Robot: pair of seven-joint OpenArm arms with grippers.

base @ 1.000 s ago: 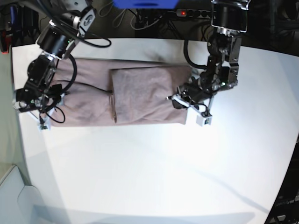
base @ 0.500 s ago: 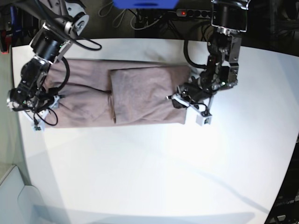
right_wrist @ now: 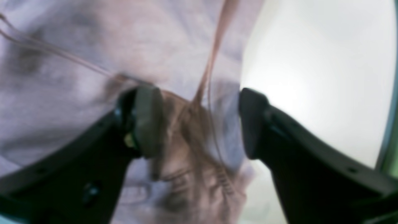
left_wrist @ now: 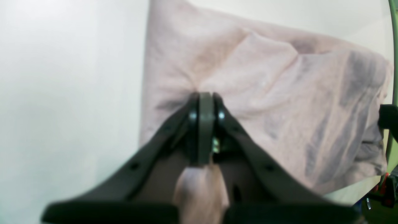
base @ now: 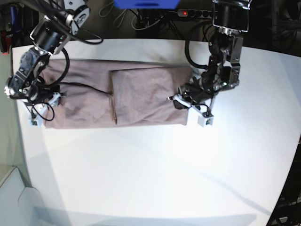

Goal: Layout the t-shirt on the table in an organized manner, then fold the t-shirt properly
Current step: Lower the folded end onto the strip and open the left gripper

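On the table (base: 155, 174), the shirt (base: 94, 96) lies as a long band with one end already folded inward over the middle; each gripper works at one short end.

Risk at the left gripper (left_wrist: 203, 102): its jaws are pressed together on a pinch of the folded edge, and creases radiate from that pinch in the wrist view. A pull along the band, rather than a lift, would likely drag the doubled layer out of line and undo the square edge.

Risk at the right gripper (right_wrist: 199, 124): its jaws stand apart, straddling the shirt's rumpled end beside bare table. The cloth between them is bunched and shows a stitched hem and a thin raised ridge. Closing here could catch only the top layer, or a loose wrinkle, so that the end would lift unevenly and fold crooked. The wrist view is blurred, so how many layers lie between the pads cannot be told.

Relative to the jaws: the shirt's folded end sits clamped in the left pair; its opposite end lies between, but not gripped by, the right pair.
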